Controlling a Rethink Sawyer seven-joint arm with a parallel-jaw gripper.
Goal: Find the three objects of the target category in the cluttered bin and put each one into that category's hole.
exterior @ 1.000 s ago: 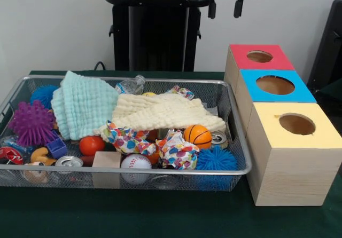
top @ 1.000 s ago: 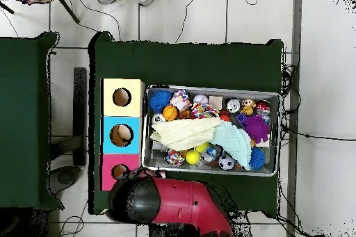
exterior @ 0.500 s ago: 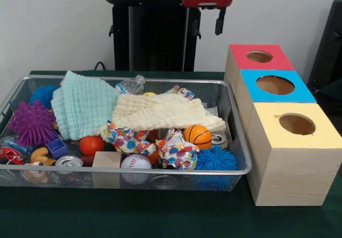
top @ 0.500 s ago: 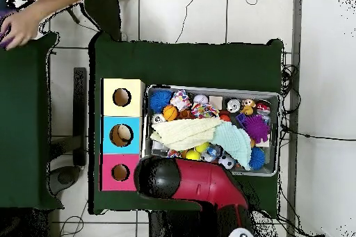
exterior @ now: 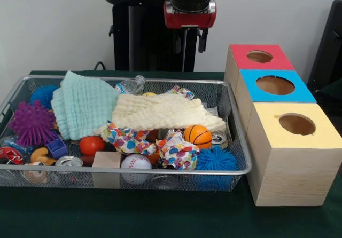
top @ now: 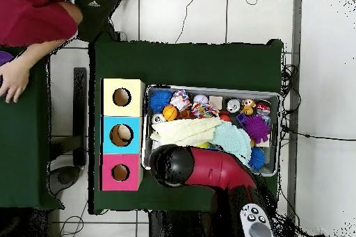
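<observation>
A wire mesh bin [exterior: 128, 170] holds a cluttered heap. A cream cloth [exterior: 160, 112] and a mint cloth [exterior: 83, 104] lie over the middle. In front of them are an orange basketball [exterior: 197, 135], a baseball [exterior: 135, 162], an orange-red ball [exterior: 92, 144] and a wooden block [exterior: 107, 159]. Three wooden boxes stand beside the bin, each with a round hole: red [exterior: 260, 56], blue [exterior: 275, 85] and yellow [exterior: 296, 124]. My gripper [exterior: 189, 40] hangs open and empty above the bin's far edge. In the overhead view the red arm [top: 205, 168] hides the gripper and part of the bin [top: 278, 130].
A purple spiky ball [exterior: 32, 123], two blue spiky balls [exterior: 216, 159], cans [exterior: 69, 162], a plastic bottle [exterior: 131, 85] and colourful crumpled cloths [exterior: 176, 151] also fill the bin. A person in a red sleeve [top: 35, 19] rests a hand [top: 14, 85] on the neighbouring table.
My arm has swung from near the red box to above the bin's far edge, gripper still open. The person has leaned further into the overhead view.
</observation>
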